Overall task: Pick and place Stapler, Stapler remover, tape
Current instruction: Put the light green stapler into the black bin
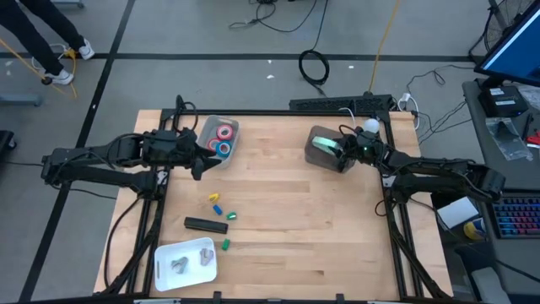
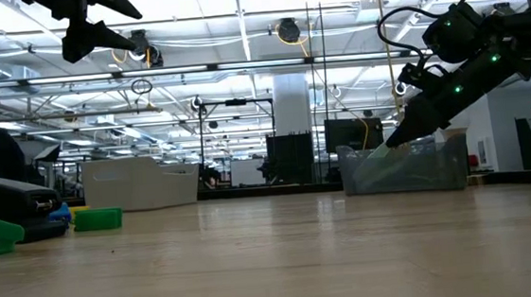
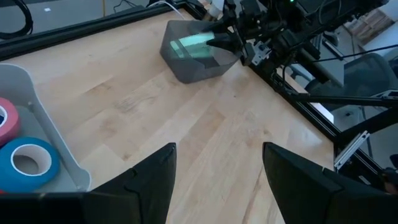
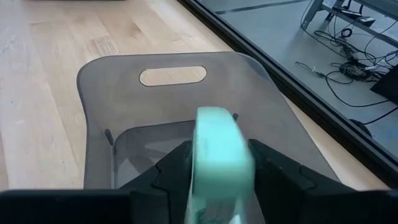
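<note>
The pale green stapler [image 4: 217, 155] sat btwn the right hand's [image 4: 214, 171] two dark fingers, which flanked it on both sides, inside the smoky grey bin [image 1: 321, 148] at the far right part of the worktop [image 1: 287, 211]. Whether the fingers pressed it or had just let go I couldn't tell. In the low view that hand [image 2: 400, 138] dipped into the bin [image 2: 405, 166] from above.

Tape rolls [image 1: 224, 138], red and blue w/ pale centres, lay in a clear bin [image 1: 232, 128] at the far left. The left wrist view showed a blue roll [image 3: 28, 163] and part of a red one [image 3: 6, 121] behind the bin's wall.

Left hand [image 1: 198, 165] hung above the worktop just beside the clear bin, fingers [image 3: 149, 180] apart, nothing btwn them.

Near the front left: a long black item [image 1: 206, 225], prob. another stapler, lay flat on the wood. Small yellow [image 1: 214, 198], blue [image 1: 218, 207] and green [image 1: 225, 244] bits were scattered around it. A white tray [image 1: 169, 270] at the front left corner held two small metal pieces [image 1: 192, 260]; too small to say what.

A person's legs and shoes [image 1: 59, 63] showed on the floor beyond the worktop's far left corner.
</note>
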Action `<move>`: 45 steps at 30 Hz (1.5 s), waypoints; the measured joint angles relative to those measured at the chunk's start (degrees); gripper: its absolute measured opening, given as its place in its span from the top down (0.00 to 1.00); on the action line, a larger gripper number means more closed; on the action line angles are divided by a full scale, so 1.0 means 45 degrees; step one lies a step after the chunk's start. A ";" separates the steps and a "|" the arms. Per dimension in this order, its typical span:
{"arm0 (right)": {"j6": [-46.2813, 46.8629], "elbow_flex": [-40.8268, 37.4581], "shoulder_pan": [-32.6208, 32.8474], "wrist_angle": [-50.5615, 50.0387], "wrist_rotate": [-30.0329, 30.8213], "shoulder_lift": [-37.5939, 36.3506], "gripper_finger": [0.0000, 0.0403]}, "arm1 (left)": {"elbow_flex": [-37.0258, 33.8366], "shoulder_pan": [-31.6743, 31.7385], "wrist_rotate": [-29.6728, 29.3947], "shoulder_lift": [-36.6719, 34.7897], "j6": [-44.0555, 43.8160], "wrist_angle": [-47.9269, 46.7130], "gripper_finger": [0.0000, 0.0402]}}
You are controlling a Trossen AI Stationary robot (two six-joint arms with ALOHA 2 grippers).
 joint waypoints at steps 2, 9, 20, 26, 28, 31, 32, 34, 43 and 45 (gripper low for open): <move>0.0048 0.0000 0.0000 -0.0001 0.0000 -0.0004 0.61 | 0.0000 0.0000 -0.0002 0.0003 0.0000 0.0000 0.40; 0.0035 0.0000 0.0000 0.0004 0.0000 -0.0004 0.59 | 0.0000 0.0000 -0.0002 0.0004 0.0004 0.0000 0.40; 0.0836 0.0015 0.0010 0.0065 -0.2878 -0.0018 0.79 | 0.0000 0.0005 -0.0003 0.0005 -0.0057 0.0399 0.40; 0.1084 0.0015 0.0005 -0.0518 -0.3658 -0.0018 0.97 | 0.0005 0.0005 0.0000 0.0010 0.0112 0.0773 0.40; 0.1070 0.0077 0.0005 -0.1009 -0.3671 -0.0018 0.99 | 0.0005 0.0005 0.0000 0.0027 0.0131 0.0770 0.40; 0.0713 0.0484 0.0005 -0.2389 -0.3631 -0.0018 0.99 | 0.0010 0.0005 0.0000 0.0118 0.0117 0.0758 0.40; 0.0491 0.0665 0.0005 -0.2846 -0.3517 -0.0015 0.98 | 0.0010 0.0005 0.0000 0.0182 0.0117 0.0757 0.40; 0.0078 0.1046 0.0005 -0.3642 -0.3079 -0.0014 0.99 | 0.0015 0.0005 0.0006 0.0313 0.0117 0.0760 0.40; -0.0671 0.2081 0.0000 -0.5214 -0.2376 -0.0014 1.00 | 0.0015 0.0005 0.0613 0.1039 0.0134 0.0772 0.40; -0.0667 0.2154 0.0000 -0.5189 -0.2867 -0.0014 1.00 | 0.0015 0.0005 0.0664 0.1217 0.0141 0.0820 0.40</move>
